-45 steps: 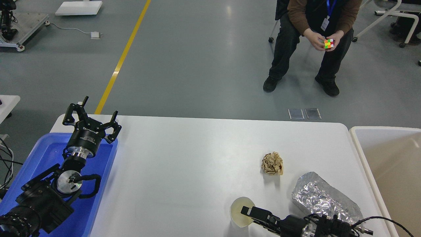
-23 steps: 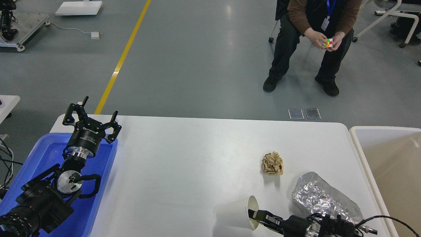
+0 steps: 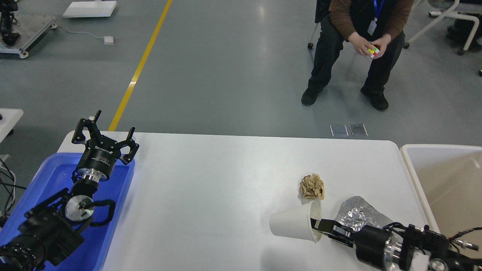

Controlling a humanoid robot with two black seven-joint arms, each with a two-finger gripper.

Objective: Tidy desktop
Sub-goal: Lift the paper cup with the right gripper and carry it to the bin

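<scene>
Our right gripper [image 3: 315, 228] pinches the rim of a white paper cup [image 3: 292, 226] tipped sideways above the desktop [image 3: 211, 188], while our left gripper [image 3: 103, 133], its lettering unreadable, spreads wide over the blue tray [image 3: 52, 177].

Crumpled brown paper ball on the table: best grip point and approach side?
Grip the paper ball across its widest middle, coming straight down from above. It is a roughly round, loose wad lying on the desktop, with the paper cup close in front, so a side approach looks crowded.

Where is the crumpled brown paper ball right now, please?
In the head view, the paper ball lies right of centre on the desktop, just beyond the paper cup.
</scene>
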